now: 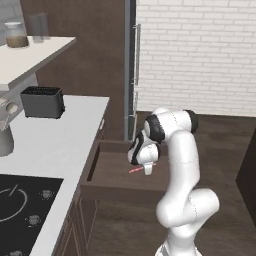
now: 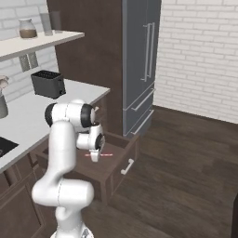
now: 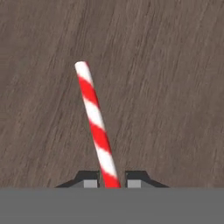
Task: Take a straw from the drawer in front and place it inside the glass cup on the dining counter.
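The straw [image 3: 96, 124] is a thin red and white striped stick, and my gripper [image 3: 112, 179] is slightly open around it, a finger on either side. Its far end points away over the brown wooden floor of the drawer [image 3: 175, 65]. From the base cameras the gripper [image 1: 147, 170] [image 2: 95, 157] hangs just above the open dark brown drawer [image 1: 107, 187] [image 2: 116, 169], with the straw [image 1: 135, 170] [image 2: 106, 155] sticking out sideways from it. The glass cup and the dining counter are out of view.
A white worktop [image 1: 55, 140] with a black toaster [image 1: 42, 102] and a black hob [image 1: 20, 210] lies left of the drawer. A tall grey fridge [image 2: 142, 60] stands behind it. A dark wood floor [image 2: 186, 172] spreads to the right.
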